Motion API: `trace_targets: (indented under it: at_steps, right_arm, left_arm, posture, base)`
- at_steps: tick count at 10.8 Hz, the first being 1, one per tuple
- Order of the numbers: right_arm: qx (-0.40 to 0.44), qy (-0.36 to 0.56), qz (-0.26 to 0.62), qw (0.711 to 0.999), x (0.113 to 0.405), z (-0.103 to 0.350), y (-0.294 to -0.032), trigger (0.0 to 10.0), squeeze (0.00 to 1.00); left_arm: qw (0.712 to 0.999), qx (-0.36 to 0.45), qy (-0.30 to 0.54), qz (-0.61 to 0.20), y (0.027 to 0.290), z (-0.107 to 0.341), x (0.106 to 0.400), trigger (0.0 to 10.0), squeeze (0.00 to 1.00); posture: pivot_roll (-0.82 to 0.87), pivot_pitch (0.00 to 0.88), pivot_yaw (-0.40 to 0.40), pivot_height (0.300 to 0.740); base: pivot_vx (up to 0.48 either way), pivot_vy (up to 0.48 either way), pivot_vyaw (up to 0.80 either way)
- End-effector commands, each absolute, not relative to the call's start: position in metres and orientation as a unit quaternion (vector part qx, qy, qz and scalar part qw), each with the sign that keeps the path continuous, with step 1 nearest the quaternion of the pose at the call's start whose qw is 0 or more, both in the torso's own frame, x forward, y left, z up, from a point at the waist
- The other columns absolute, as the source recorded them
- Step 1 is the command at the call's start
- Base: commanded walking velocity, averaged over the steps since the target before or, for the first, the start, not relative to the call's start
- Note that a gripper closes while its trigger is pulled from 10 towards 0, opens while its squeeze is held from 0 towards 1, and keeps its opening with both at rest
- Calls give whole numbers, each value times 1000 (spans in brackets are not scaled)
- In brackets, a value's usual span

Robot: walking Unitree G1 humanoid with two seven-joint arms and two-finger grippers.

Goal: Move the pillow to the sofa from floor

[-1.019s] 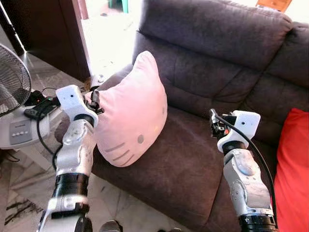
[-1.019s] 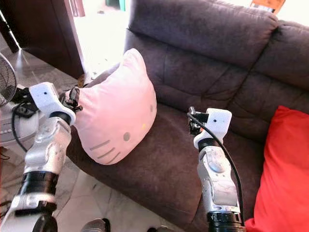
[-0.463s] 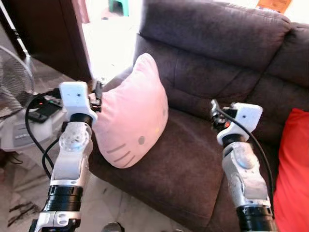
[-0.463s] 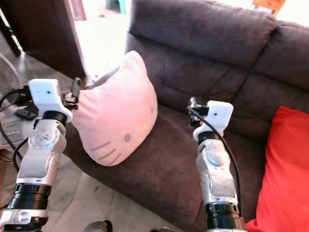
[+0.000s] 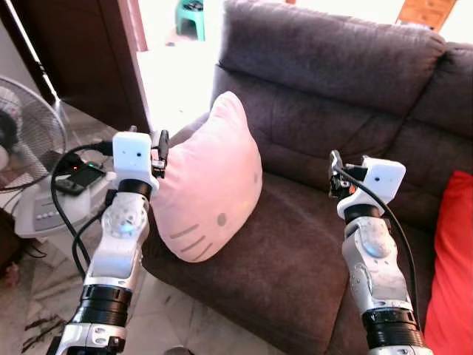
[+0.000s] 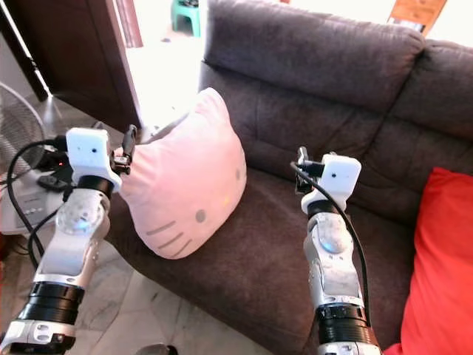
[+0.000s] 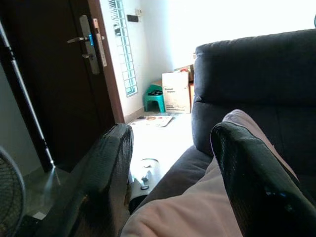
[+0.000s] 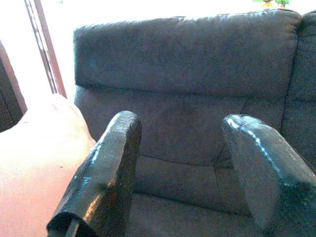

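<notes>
I see pillow (image 5: 211, 185) on sofa (image 5: 332, 140) seat. Left gripper (image 7: 170, 173) at its 9 o'clock edge, fingers apart, empty. Right gripper (image 8: 190, 173) open over seat. Fan (image 5: 29, 148) at 9, red cushion (image 6: 443, 251) at 3.

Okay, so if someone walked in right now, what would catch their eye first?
The pink pillow with a cat face, propped on the left end of the dark sofa. The open left gripper sits at its left edge, and the open right gripper hovers above the seat. A red cushion glows at the sofa's right.
</notes>
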State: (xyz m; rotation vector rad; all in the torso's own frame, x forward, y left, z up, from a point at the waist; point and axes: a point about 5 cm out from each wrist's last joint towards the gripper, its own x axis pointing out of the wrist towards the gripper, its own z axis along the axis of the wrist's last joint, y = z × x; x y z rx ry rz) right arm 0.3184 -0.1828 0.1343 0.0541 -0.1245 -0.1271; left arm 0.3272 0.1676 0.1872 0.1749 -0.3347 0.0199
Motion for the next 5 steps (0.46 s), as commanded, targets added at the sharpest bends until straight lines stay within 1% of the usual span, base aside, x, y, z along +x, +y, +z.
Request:
trace_targets:
  at_steps: [1, 2, 4, 5]
  right_arm:
    - [24, -68, -68, 995, 320, 136, -184, 10000, 0]
    - [17, -66, -62, 996, 321, 130, -182, 10000, 0]
    - [9, -60, -78, 995, 317, 121, -191, 10000, 0]
    - [1, -44, -82, 996, 312, 110, -195, 10000, 0]
  left_arm:
    - [984, 88, -157, 13, 168, 179, 326, 10000, 0]
    - [988, 80, -132, 18, 166, 159, 323, 10000, 0]
    - [988, 104, -113, 9, 165, 143, 316, 10000, 0]
    - [989, 101, -104, 16, 171, 137, 311, 10000, 0]
  posture:
    - [123, 0, -46, 740]
    - [119, 0, -53, 740]
    - [122, 0, -55, 740]
    - [119, 0, -52, 740]
  base:
    - [0, 0, 0]
    - [0, 0, 0]
    - [0, 0, 0]
    - [0, 0, 0]
